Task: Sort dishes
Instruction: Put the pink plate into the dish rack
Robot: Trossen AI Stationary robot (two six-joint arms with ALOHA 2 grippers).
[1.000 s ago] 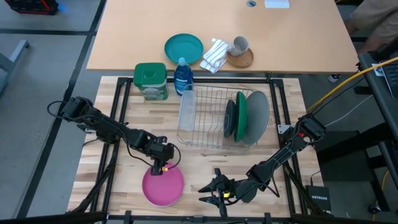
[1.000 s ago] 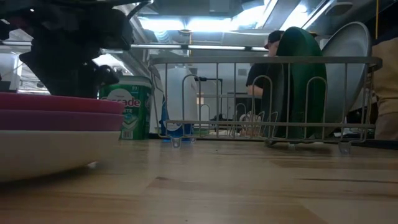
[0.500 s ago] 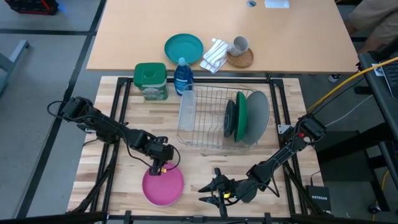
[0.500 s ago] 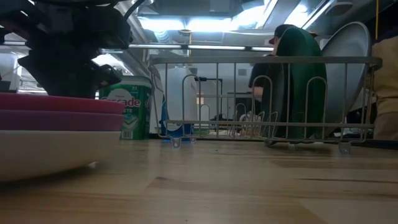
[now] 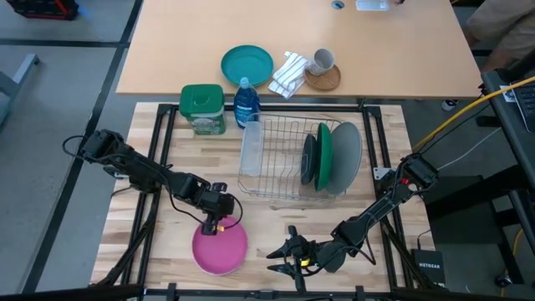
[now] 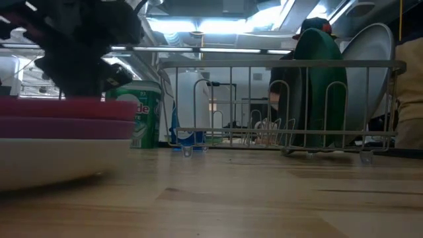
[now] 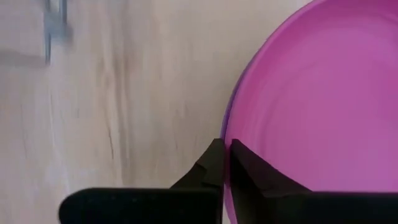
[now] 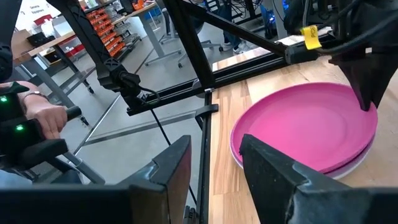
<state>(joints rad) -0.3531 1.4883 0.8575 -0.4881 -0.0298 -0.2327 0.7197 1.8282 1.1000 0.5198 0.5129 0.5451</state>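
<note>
A magenta-pink plate (image 5: 220,248) tops a low stack at the table's near left; in the low view a purple plate (image 6: 66,127) and a white plate (image 6: 59,158) lie under it, the white one on the table. My left gripper (image 5: 216,221) stands at the top plate's far rim, shut on it. My right gripper (image 5: 284,256) is open and empty near the front edge, right of the stack. A dark grey plate (image 5: 308,160), a green plate (image 5: 323,156) and a light grey plate (image 5: 345,156) stand on edge in the wire rack (image 5: 276,159). My left gripper pinches the top magenta plate's far rim (image 7: 225,140) between its two fingers, one finger (image 7: 249,174) over the plate's inner face and one (image 7: 208,168) outside the rim. The fingers come from above, pointing down (image 8: 367,90). The plate lies level on the stack.
A green-lidded tub (image 5: 203,109) and a blue bottle (image 5: 245,102) stand left of the rack at the far side. A teal plate (image 5: 247,64), a cloth and a mug (image 5: 322,60) sit on the far table. A person's hand (image 8: 37,115) shows beyond the table's front edge.
In the low view my left gripper has shifted a little upward at the top plate's rim. The stack stays where it was.
</note>
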